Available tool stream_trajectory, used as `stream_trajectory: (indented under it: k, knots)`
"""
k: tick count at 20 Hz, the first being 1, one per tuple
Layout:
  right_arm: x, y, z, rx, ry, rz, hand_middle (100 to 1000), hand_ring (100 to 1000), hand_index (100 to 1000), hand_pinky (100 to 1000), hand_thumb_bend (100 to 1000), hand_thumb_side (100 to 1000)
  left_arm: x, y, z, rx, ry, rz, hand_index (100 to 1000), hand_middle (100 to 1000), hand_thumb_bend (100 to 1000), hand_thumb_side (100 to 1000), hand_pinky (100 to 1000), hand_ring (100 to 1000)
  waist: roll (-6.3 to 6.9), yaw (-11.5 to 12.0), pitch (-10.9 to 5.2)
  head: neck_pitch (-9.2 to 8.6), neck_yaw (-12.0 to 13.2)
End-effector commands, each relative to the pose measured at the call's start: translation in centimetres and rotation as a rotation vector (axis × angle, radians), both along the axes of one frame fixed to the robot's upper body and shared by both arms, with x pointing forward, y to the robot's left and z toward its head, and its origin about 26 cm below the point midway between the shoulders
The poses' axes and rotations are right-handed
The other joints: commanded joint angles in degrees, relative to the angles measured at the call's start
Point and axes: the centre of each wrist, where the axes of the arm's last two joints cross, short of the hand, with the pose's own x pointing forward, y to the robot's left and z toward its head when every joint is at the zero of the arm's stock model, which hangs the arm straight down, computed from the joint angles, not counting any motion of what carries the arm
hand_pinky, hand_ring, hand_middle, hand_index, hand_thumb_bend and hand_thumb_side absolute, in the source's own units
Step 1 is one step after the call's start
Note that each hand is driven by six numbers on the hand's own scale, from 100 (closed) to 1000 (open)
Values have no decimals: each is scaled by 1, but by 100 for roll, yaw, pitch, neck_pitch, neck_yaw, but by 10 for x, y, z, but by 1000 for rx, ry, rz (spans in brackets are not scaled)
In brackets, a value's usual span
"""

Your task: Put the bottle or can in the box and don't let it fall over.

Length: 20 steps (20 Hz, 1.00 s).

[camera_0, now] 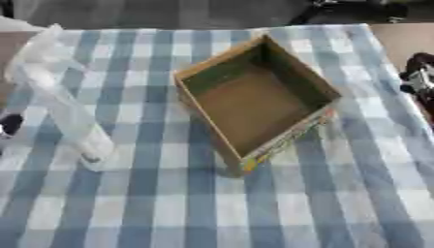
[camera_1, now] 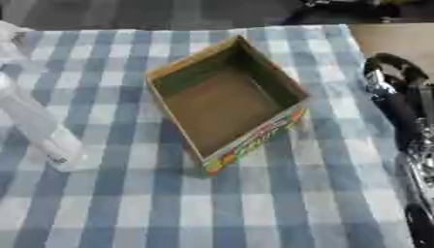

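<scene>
Trouble, if it comes, starts at the left edge in the left eye view. The clear plastic bottle [camera_0: 59, 104] is leaning hard, top out toward ten o'clock, base down around seven o'clock of the box [camera_0: 254, 99], and well apart from it. From a lean like that it could tip flat on the checked cloth of the table [camera_0: 339, 203], or go into the box at an angle and topple once let go. The box sits open and empty at centre, turned askew with one corner toward six o'clock, so a base clipping its near wall could shove it or trip the bottle. A dark shape at nine o'clock on the left edge may be the left hand [camera_0: 10, 123]; its fingers I cannot tell, nor whether it touches the bottle. At three o'clock a black and silver part of the right hand [camera_0: 417, 77] pokes in, and there too I cannot tell how the fingers lie.

Over to the right eye view: the bottle hugs the left edge, see-through, long and slim, pale against the blue and white checks, its lower end resting low on the cloth. Light and tall, I'd judge, so easily knocked. The box shows brown inside with a colourful printed strip on its near wall. The right arm [camera_1: 398, 116] runs down the right side, well clear of the box.
</scene>
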Motion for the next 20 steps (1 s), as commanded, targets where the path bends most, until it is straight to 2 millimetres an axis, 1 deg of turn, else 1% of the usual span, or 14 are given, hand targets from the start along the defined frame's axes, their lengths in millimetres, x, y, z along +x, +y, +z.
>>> stream_trajectory:
  k: [1, 9, 17, 18, 19, 20]
  knots:
    - [0, -6, 8, -20, -22, -15, 901, 765, 791, 759, 214, 500, -1, 6, 12, 40, -25, -6, 821, 724, 900, 367, 870, 557, 10, -3, -76, -69, 2]
    - [0, -5, 8, -19, -20, -15, 901, 765, 791, 760, 213, 501, 2, 5, 13, 80, -17, -98, 824, 729, 911, 368, 874, 561, 10, -14, -80, -54, 17]
    - [0, -3, 7, -16, -19, -8, 901, 765, 791, 761, 212, 500, 11, -2, 16, 150, 55, -215, 826, 730, 904, 359, 873, 562, 3, -43, -111, -74, 43]
    - [0, -3, 7, -16, -19, -7, 901, 765, 791, 761, 211, 500, 12, -3, 16, 157, 63, -227, 827, 730, 931, 343, 873, 562, 1, -50, -118, -76, 46]
    - [0, -3, 7, -16, -18, -7, 901, 765, 791, 761, 211, 500, 14, -4, 17, 162, 69, -236, 827, 730, 905, 358, 873, 562, -1, -56, -125, -78, 49]
    - [0, -3, 7, -16, -18, -7, 901, 765, 791, 761, 211, 500, 15, -5, 17, 167, 74, -245, 827, 730, 906, 356, 872, 562, -3, -62, -131, -79, 52]
